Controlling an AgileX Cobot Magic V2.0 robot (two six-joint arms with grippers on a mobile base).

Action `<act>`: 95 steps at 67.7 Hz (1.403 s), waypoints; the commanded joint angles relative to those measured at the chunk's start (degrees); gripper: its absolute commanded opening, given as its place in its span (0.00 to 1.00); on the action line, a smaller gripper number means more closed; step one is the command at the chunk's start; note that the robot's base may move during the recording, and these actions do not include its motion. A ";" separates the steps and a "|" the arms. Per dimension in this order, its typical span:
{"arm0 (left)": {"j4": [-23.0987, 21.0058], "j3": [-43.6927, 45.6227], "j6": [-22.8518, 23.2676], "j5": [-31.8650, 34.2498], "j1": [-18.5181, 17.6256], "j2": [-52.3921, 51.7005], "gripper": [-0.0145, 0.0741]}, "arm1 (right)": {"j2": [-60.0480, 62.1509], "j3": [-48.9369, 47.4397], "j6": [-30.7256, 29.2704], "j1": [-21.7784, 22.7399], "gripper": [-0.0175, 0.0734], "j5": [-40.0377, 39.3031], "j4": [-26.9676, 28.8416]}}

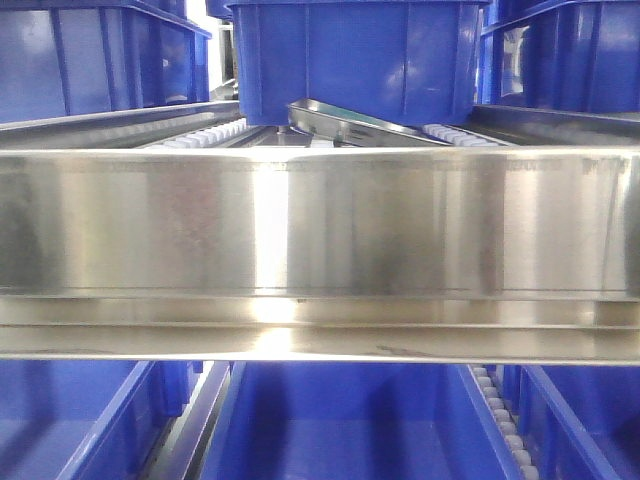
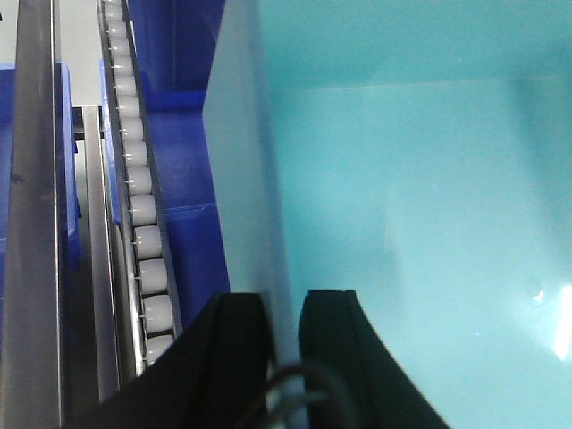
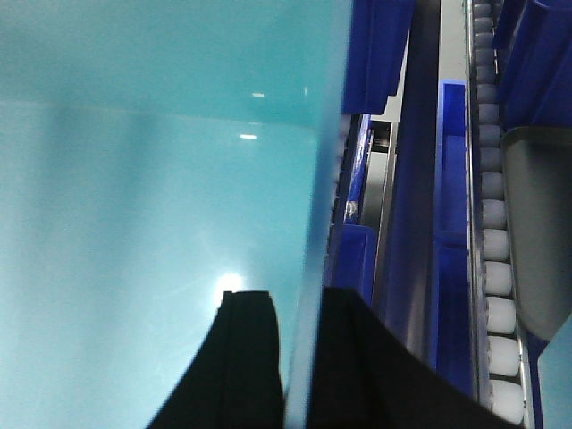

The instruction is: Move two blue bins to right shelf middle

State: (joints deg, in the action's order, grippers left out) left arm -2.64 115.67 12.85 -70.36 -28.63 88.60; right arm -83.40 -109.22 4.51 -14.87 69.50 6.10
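Note:
One blue bin [image 1: 355, 60] fills the top centre of the front view, above the steel shelf rail. In both wrist views its inside looks pale teal. My left gripper [image 2: 286, 308] is shut on the bin's left wall [image 2: 255, 179], one black finger outside and one inside. My right gripper [image 3: 301, 308] is shut on the bin's right wall [image 3: 326, 179] in the same way. Neither gripper shows in the front view.
A broad stainless shelf beam [image 1: 320, 220] spans the front view. Roller tracks [image 2: 134, 188] [image 3: 493, 241] run beside the bin. More blue bins stand at left [image 1: 90, 60], at right [image 1: 570, 50] and below [image 1: 340, 420]. A tilted metal tray [image 1: 370, 125] lies in front of the held bin.

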 commanded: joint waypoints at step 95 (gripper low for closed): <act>0.34 1.01 -0.75 1.26 0.31 -1.29 0.04 | 0.55 -0.48 -1.00 0.50 0.03 -1.82 -2.49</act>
State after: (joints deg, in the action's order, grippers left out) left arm -2.54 115.67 12.85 -70.36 -28.63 88.60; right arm -83.40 -109.22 4.51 -14.87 69.28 6.10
